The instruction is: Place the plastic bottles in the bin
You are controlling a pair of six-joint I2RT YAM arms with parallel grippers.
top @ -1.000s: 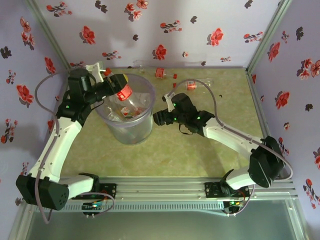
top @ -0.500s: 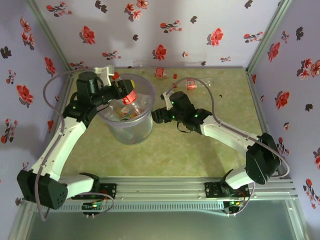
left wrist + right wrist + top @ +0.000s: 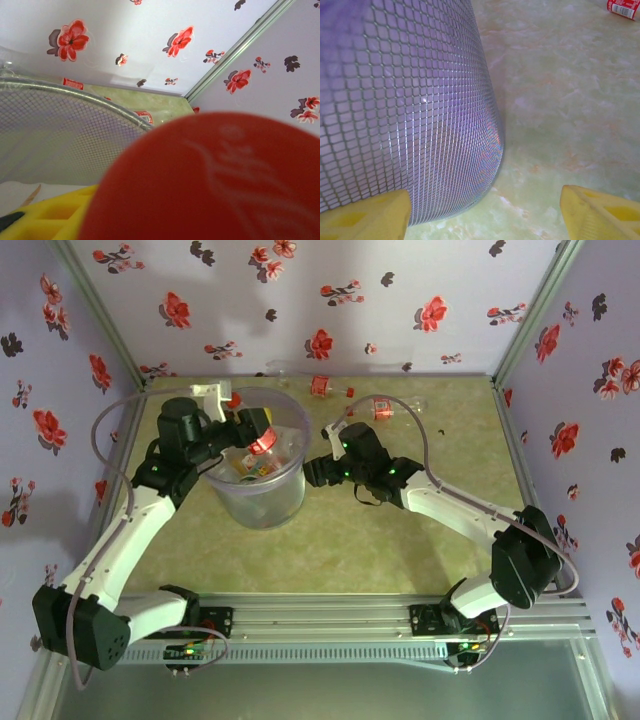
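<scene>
Red is the cap of the bottle [image 3: 259, 444] that the left gripper [image 3: 246, 430] holds pinched in its yellow fingers [image 3: 47, 220]. The bottle hangs over the open mouth of the bin [image 3: 262, 508], inside the ring of the rim. Up close on the left wrist camera, the red cap [image 3: 225, 190] sits big and near, with the bin's rim [image 3: 75, 95] behind it. More bottles [image 3: 256, 469] lie down in the bin.

I think the job now is to let this bottle drop. To do it well, the fingers should open only while the whole bottle is above the hole, not above the rim, or it may bounce out. A low, gentle drop is best.

The right gripper [image 3: 312, 473] waits just beside the bin wall, its yellow tips [image 3: 365, 215] spread wide with nothing between them. It should not bump the bin.

Two loose bottles [image 3: 320, 386] lie on the table near the back wall.
</scene>
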